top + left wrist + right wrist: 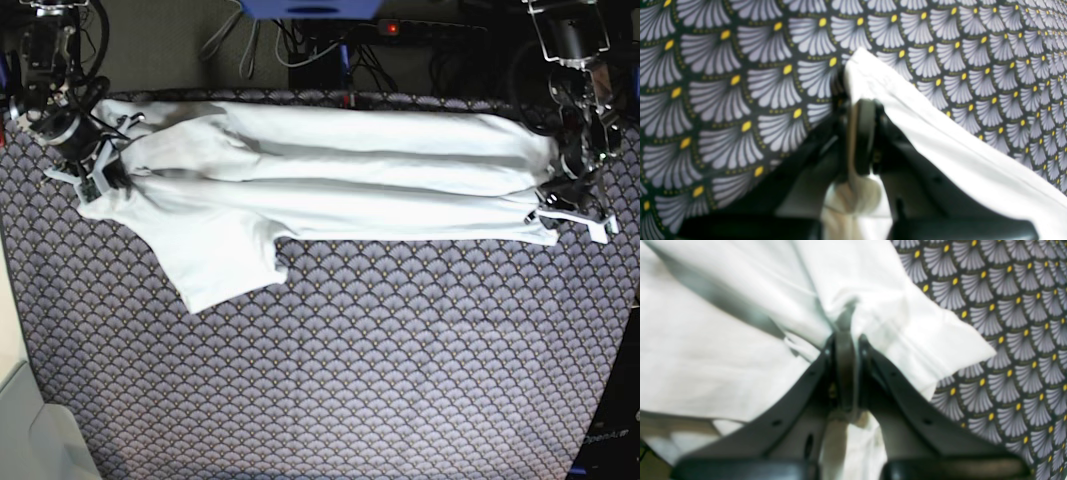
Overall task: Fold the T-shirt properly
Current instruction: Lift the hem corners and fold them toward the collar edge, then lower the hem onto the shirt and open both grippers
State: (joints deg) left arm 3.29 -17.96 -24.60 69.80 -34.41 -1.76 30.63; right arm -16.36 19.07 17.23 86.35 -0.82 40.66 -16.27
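The left gripper (858, 100) is closed on a corner of the T-shirt (340, 185), and white cloth is pinched between its two dark fingers. The right gripper (846, 340) is also closed on the T-shirt, on a bunched fold near a sleeve (923, 340). From both grippers the T-shirt stretches out as a long band between them, and it lies on the patterned cloth (350, 380) that covers the table. The T-shirt is plain white, soft and lightly wrinkled, with long creases running along its length. One short sleeve (220, 260) sticks out from the band toward the near side, close to the right gripper (100, 165). The left gripper (560, 200) holds the opposite end, where the edge looks straight.
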